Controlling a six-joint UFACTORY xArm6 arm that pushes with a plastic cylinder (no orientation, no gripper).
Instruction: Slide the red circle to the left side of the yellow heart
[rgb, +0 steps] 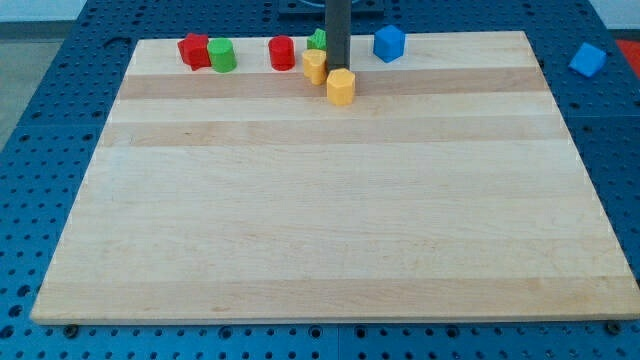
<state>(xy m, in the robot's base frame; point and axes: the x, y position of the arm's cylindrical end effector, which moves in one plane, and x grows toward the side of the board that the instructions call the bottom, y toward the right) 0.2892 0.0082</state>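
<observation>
The red circle (282, 53), a short red cylinder, stands near the board's top edge, left of centre. Two yellow blocks lie just to its right: one (315, 67) close beside it and one (341, 87) a little lower and further right. The one close beside it is the heart. My dark rod comes down from the view's top, and my tip (338, 71) sits between the two yellow blocks, right behind the lower one. The tip is about a block's width to the right of the red circle and does not touch it.
A red block (194, 50) and a green cylinder (222, 56) stand together at the top left. A green block (317, 40) shows partly behind the rod. A blue cube (389, 43) stands right of the rod. Another blue cube (588, 60) lies off the board on the blue pegboard.
</observation>
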